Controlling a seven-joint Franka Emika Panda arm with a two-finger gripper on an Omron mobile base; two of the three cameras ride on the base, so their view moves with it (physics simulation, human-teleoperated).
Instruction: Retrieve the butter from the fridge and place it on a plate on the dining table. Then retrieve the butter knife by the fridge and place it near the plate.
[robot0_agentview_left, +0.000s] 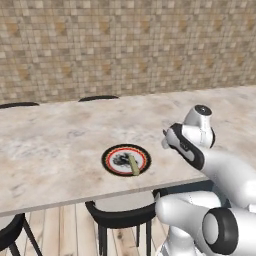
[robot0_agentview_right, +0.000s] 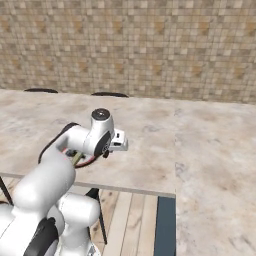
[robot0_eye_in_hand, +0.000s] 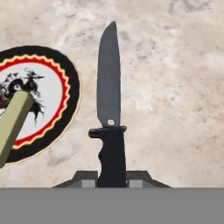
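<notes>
Gripping the butter knife (robot0_eye_in_hand: 110, 113) by the lower end of its dark handle, the gripper (robot0_eye_in_hand: 112, 178) stood closed on it in the hand view, its two small dark finger tips pressed against either side of the grip; the knife's guard sat just above the tips and its grey blade ran straight up the view, pointing away from the hand over the marbled top of the dining table (robot0_eye_in_hand: 175, 87); whether the knife touched the stone or hung above it could not be told; just beside the blade, to its left in that view, lay the plate (robot0_eye_in_hand: 72, 94), its black rim close to the knife but apart from it; the butter (robot0_eye_in_hand: 13, 124) lay on the plate as a pale yellow stick, slanting across the red-orange ring and the patterned white centre; in the left base view the plate (robot0_agentview_left: 112, 159) sat near the table's front edge with the butter (robot0_agentview_left: 134, 165) on its right half, and the white arm reached over the dining table (robot0_agentview_left: 60, 140) to the plate's right; under that edge stood black stools (robot0_agentview_left: 120, 217); farther back, at the far side of the table, dark chair backs (robot0_agentview_left: 98, 98) showed; behind everything rose a tiled wall (robot0_agentview_left: 125, 45) of small beige and brown squares.
</notes>
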